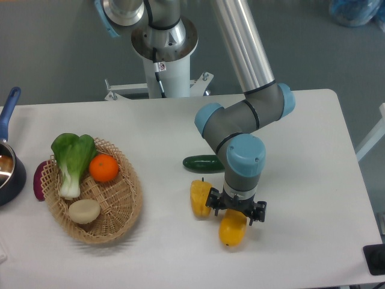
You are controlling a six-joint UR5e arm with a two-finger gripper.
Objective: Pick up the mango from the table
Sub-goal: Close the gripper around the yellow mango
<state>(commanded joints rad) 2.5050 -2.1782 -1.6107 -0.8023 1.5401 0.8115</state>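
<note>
camera view, fixed, looking down at the table (301, 120) from the front: the mango (232, 229) lies on the white top near the front edge, right under the gripper (236, 212). its upper end is hidden by the gripper body, only the lower, glossy orange-yellow part shows, so the long axis looks to run roughly front-to-back w/ a slight tilt, top end toward the wrist. the gripper points straight down over that hidden end, black finger mounts sticking out left & right of the fruit, i.e. the closing line seems to cross the mango's short width, which is what a grasp needs. fingers: tips are not visible from here, can't tell whether they're spread, closed on the fruit or just above it; can't tell contact either

the yellow pepper (200, 197) sits just beside the gripper on the left of the frame, very near the mango's hidden end, may be touching, not clear. my read: the risk is a finger catching the pepper instead of clearing between the two. the cucumber (203, 162) lies behind, partly under the arm. well apart on the left of the frame: basket (123, 208) w/ orange (104, 168), bok choy (72, 159) & a pale round veg (84, 211); pot (9, 171) at the edge
</note>
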